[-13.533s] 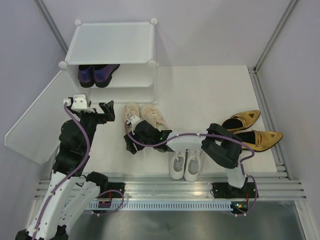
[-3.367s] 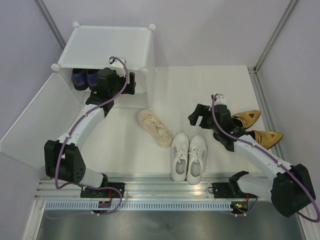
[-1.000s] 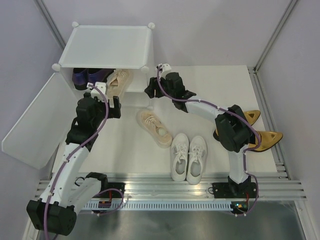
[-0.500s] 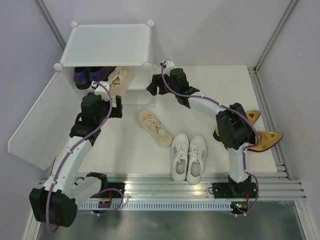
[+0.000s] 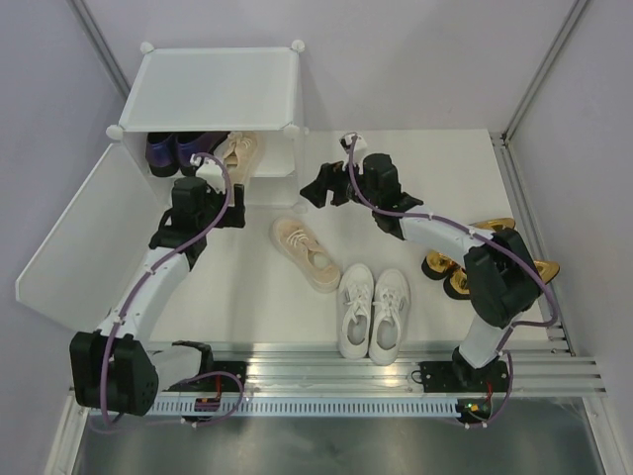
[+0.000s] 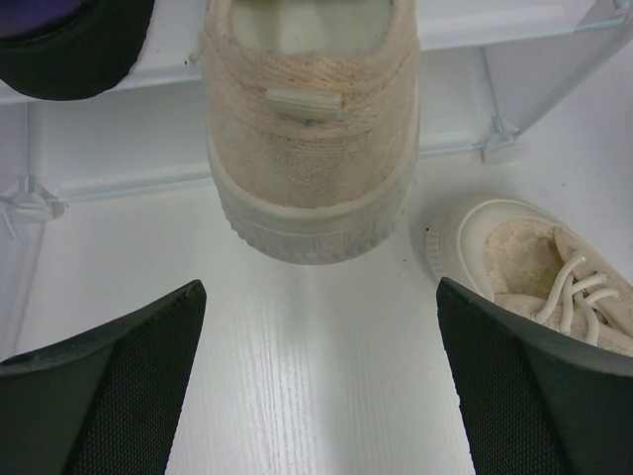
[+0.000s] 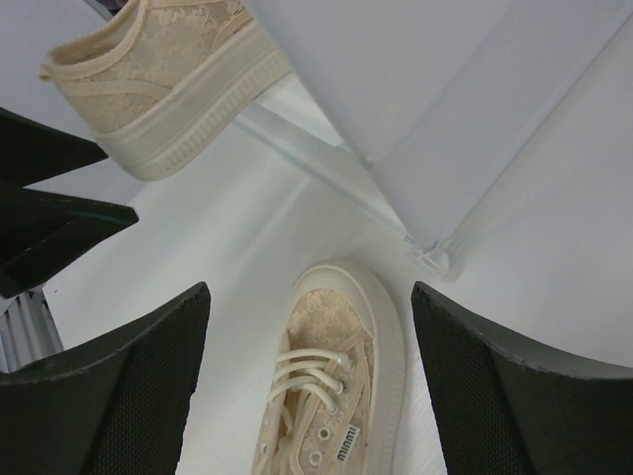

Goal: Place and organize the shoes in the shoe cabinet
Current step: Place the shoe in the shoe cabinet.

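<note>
Top external view is showing the shoe cabinet (image 5: 213, 84) standing at the far left of the tabletop (image 5: 396, 163), with its door panel (image 5: 84, 237) hanging open toward the left. Inside, the purple loafers (image 5: 170, 150) are sitting side by side at the left, and one beige sneaker (image 5: 237, 150) is lying just beside them on the right. Its heel is poking out past the front edge of what appears to be the inner shelf.

The second beige sneaker (image 5: 307, 252) is lying on the tabletop in front of the cabinet, angled with its toe toward the cabinet's right corner. The white sneakers (image 5: 356, 297) are resting as a pair nearer the arm bases. The gold heels (image 5: 492, 225) are lying at the right, partly hidden by the right arm.

Left wrist view is showing the left end effector (image 6: 318, 297) hovering just in front of the shelved sneaker's heel, fingers spread wide and gripping nothing. Right wrist view is showing the right end effector (image 7: 309, 292) hanging above the toe of the loose beige sneaker near the cabinet's right front corner, its fingers also standing wide apart and carrying nothing.
</note>
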Action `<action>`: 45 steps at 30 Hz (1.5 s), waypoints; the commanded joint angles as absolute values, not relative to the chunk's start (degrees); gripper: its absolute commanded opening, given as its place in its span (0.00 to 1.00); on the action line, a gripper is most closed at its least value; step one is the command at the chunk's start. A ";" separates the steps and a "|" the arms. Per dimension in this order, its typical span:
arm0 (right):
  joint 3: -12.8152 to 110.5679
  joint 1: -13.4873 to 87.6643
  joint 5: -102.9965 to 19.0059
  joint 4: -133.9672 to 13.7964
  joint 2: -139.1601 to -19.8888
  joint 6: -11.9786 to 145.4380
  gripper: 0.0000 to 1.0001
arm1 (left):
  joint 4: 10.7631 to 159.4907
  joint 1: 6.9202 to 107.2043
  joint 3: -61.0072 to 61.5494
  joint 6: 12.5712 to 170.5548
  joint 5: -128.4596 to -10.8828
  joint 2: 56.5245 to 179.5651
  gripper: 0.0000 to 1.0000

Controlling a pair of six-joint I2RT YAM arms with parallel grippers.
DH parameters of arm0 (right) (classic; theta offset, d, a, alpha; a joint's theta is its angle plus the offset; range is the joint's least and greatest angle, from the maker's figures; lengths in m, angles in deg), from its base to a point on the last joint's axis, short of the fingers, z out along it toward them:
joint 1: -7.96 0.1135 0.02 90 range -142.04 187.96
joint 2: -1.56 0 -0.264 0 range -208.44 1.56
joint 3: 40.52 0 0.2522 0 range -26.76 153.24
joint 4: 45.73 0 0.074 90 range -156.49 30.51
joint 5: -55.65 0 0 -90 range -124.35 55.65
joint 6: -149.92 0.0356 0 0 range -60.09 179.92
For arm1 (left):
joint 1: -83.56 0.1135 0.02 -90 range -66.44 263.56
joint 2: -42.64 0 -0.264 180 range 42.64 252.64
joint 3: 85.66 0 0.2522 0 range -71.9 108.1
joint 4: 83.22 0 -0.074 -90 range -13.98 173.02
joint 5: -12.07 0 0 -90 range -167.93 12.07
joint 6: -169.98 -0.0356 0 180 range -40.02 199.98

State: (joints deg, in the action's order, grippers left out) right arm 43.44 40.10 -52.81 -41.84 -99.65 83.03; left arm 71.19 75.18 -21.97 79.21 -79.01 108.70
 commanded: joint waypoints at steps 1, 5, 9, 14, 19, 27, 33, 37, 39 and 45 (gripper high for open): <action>38.91 40.22 -55.36 -34.71 -95.22 86.37 0.86 | 75.11 75.47 -17.77 80.25 -79.16 110.83 0.99; 35.30 40.22 -54.57 -34.97 -92.40 85.67 0.86 | 78.88 75.39 -17.06 80.42 -78.46 112.24 0.99; 31.44 40.13 -53.69 -36.55 -88.55 85.23 0.86 | 81.08 75.47 -17.14 80.07 -78.81 114.61 0.96; 26.86 40.22 -53.25 -36.99 -84.14 85.23 0.85 | 82.76 75.56 -17.06 78.75 -78.20 117.17 0.92; 24.05 40.13 -51.23 -39.71 -81.33 83.74 0.84 | 84.87 75.56 -15.48 78.67 -76.79 118.40 0.86; 22.90 40.13 -49.56 -43.57 -77.90 82.50 0.83 | 84.87 75.56 -15.65 79.46 -77.32 117.61 0.45; 22.02 40.13 -49.65 -44.64 -76.40 82.85 0.82 | 85.66 75.48 -15.91 80.94 -77.67 115.85 0.12; 21.50 40.13 -50.00 -44.64 -76.23 83.38 0.81 | 87.94 75.48 -14.77 82.44 -77.76 116.29 0.02; 21.32 40.13 -50.44 -44.55 -76.31 83.65 0.80 | 88.99 75.48 -13.98 82.97 -77.50 116.82 0.02; 20.97 40.30 -51.23 -44.64 -76.67 84.44 0.79 | 91.19 75.48 -10.47 84.55 -76.09 120.59 0.02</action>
